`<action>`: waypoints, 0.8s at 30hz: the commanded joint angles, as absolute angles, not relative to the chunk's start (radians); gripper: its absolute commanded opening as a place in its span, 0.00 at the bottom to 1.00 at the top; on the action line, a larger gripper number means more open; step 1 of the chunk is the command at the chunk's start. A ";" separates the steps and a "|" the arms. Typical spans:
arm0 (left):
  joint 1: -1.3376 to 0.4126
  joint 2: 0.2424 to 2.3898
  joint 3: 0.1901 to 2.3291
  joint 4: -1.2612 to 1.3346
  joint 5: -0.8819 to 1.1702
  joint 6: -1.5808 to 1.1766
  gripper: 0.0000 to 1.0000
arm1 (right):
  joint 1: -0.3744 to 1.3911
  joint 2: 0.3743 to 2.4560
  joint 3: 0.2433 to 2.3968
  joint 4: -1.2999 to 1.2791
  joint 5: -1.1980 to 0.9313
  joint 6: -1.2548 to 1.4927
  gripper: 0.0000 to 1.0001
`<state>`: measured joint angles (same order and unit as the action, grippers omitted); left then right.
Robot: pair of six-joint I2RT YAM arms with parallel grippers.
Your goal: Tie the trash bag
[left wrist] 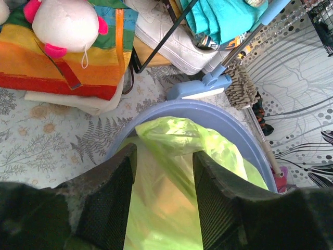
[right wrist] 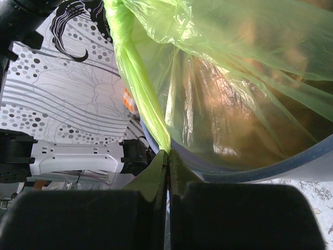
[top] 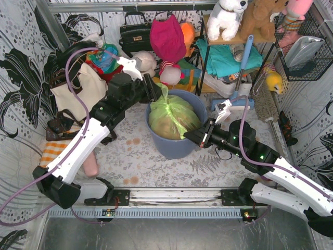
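Black left claw (left wrist: 164, 156), released, fingers (left wrist: 112, 200) straddling the gathered neck. Centre: light-green trash bag (top: 171, 115), crumpled brown paper (top: 166, 130) inside, seated in blue-grey bin (top: 171, 149) on the counter (top: 130, 156); long axis upright, neck pointing up. Right claw (right wrist: 167, 155) clenched on a stretched strip of the bag's edge.

At the centre of the top view you see a round blue-grey bin (top: 171, 149) standing on a fern-print cover (top: 156, 167). To its upper left is a cream tote bag (top: 86, 94), with a black handbag (top: 135, 34) and a magenta cloth (top: 167, 39) above. At upper right, a white plush dog (top: 227, 18) and a brown teddy bear (top: 260, 18) sit on a shelf, with a blue-handled mop (top: 244, 60) below them and a wire basket (top: 307, 49) at the far right.
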<state>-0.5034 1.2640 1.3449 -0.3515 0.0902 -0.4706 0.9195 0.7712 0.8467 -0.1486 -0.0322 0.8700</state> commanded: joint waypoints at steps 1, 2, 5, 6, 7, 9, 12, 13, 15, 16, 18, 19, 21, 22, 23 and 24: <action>-0.502 1.325 1.388 -0.244 0.090 -0.469 0.57 | 0.921 0.769 0.845 -0.103 -0.021 0.848 0.00; -0.502 1.344 1.394 -0.243 0.072 -0.465 0.57 | 0.921 0.772 0.846 -0.103 -0.023 0.848 0.00; -0.501 1.380 1.410 -0.239 0.007 -0.454 0.59 | 0.921 0.773 0.847 -0.102 -0.023 0.846 0.00; -0.502 1.389 1.414 -0.234 -0.011 -0.450 0.59 | 0.922 0.773 0.847 -0.100 -0.023 0.847 0.00; -0.502 1.396 1.418 -0.227 -0.029 -0.444 0.60 | 0.922 0.773 0.848 -0.100 -0.024 0.844 0.00; -0.501 1.409 1.431 -0.208 -0.053 -0.436 0.60 | 0.921 0.776 0.851 -0.099 -0.023 0.838 0.00; -0.502 1.413 1.427 -0.164 -0.093 -0.429 0.60 | 0.922 0.776 0.852 -0.101 -0.023 0.836 0.00; -0.502 1.409 1.417 -0.136 -0.103 -0.429 0.60 | 0.921 0.775 0.852 -0.102 -0.020 0.834 0.00; -0.501 1.399 1.407 -0.092 -0.118 -0.430 0.59 | 0.921 0.775 0.852 -0.106 -0.018 0.834 0.00; -0.501 1.396 1.405 -0.074 -0.121 -0.429 0.57 | 0.922 0.774 0.852 -0.108 -0.017 0.833 0.00; -0.502 1.383 1.397 -0.037 -0.112 -0.427 0.52 | 0.922 0.771 0.855 -0.116 -0.013 0.827 0.00; -0.501 1.374 1.391 -0.012 -0.096 -0.427 0.46 | 0.921 0.769 0.859 -0.124 -0.008 0.821 0.00; -0.502 1.355 1.375 0.037 -0.045 -0.428 0.38 | 0.921 0.767 0.869 -0.138 0.000 0.806 0.00; -0.502 1.349 1.367 0.071 0.002 -0.429 0.35 | 0.921 0.766 0.875 -0.146 0.006 0.795 0.00; -0.502 1.346 1.365 0.082 0.050 -0.429 0.30 | 0.922 0.765 0.884 -0.153 0.012 0.785 0.00; -0.502 1.346 1.373 0.078 0.092 -0.430 0.23 | 0.921 0.764 0.895 -0.159 0.020 0.777 0.00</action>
<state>-0.5034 1.3849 1.3731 -0.0788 -0.0353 -0.4431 0.9195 0.7750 0.8471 -0.1440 -0.0135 0.8310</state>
